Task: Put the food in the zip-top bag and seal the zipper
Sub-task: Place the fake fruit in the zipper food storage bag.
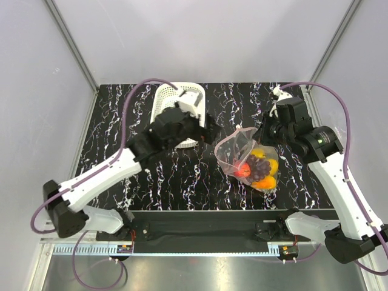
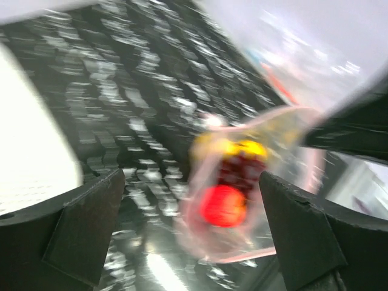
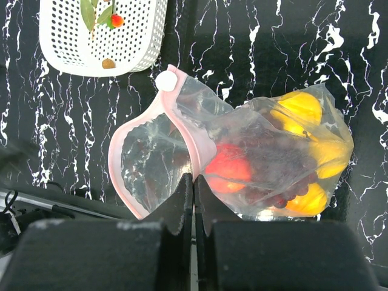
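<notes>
Toward the left of the table (image 1: pixel 121 115), the white lattice basket (image 1: pixel 167 97) is sitting with only a green leafy piece, a small red bit and a brown bit showing in it. Just right of it the left gripper (image 1: pixel 209 130) is hovering with its jaws spread wide and nothing between them; its wrist view is blurred, so we are taking no finer detail from it.

At centre-right the zip-top bag (image 3: pixel 151 157) is hanging above the table from the right gripper, mouth gaping toward the left arm. Most of the food (image 3: pixel 227 170) is bunching at the closed end: red apple, dark grape bunch (image 3: pixel 273 170), yellow lemons (image 3: pixel 300 109). The zipper (image 3: pixel 191 130) is curling in an open loop, with a white round tab (image 3: pixel 165 80) at its far end.

We are judging the film thin, limp and slippery, and the load light but loose enough to roll; pulling on the film would only crumple it. The pink strip is looking like the stiffest part, so we are proposing to take hold at its ends and press along it.

At the right, the right gripper (image 3: pixel 193 188) is sitting with fingers pressed together on the bag's rim, holding it up.
</notes>
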Tool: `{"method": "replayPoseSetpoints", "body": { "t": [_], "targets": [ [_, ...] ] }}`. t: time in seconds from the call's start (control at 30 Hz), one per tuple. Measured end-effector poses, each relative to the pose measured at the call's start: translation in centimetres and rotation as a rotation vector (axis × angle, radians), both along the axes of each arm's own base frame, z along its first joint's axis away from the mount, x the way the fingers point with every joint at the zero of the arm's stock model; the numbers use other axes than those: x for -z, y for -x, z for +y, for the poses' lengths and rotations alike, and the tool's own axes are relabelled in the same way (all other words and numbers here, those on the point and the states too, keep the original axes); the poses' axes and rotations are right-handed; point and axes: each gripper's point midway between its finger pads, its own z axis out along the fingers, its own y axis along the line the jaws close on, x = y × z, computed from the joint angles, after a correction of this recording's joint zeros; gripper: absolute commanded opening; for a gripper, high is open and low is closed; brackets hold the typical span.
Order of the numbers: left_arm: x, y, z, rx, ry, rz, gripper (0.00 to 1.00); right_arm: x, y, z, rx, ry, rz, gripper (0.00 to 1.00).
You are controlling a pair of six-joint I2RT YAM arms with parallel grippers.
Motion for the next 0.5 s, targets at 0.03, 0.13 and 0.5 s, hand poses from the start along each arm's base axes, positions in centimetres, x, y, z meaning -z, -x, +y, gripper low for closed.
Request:
{"method": "replayPoseSetpoints", "body": {
  "t": [0.03,0.13,0.5],
  "targets": [
    [0.0,-0.5,1.6,-0.044,-0.011,-0.016,0.99,0.0,0.0,0.0,0.001,0.001,-0.001,0.0],
    [0.6,-2.7,6.3,-0.167,-0.071,-0.04,0.99,0.0,0.0,-0.1,0.002,0.001,-0.002,0.0],
    [11.6,-12.9,14.3,-0.198,-0.721,0.108,0.88,0.0,0.0,0.0,-0.001,0.0,-0.001,0.0]
  ]
}}
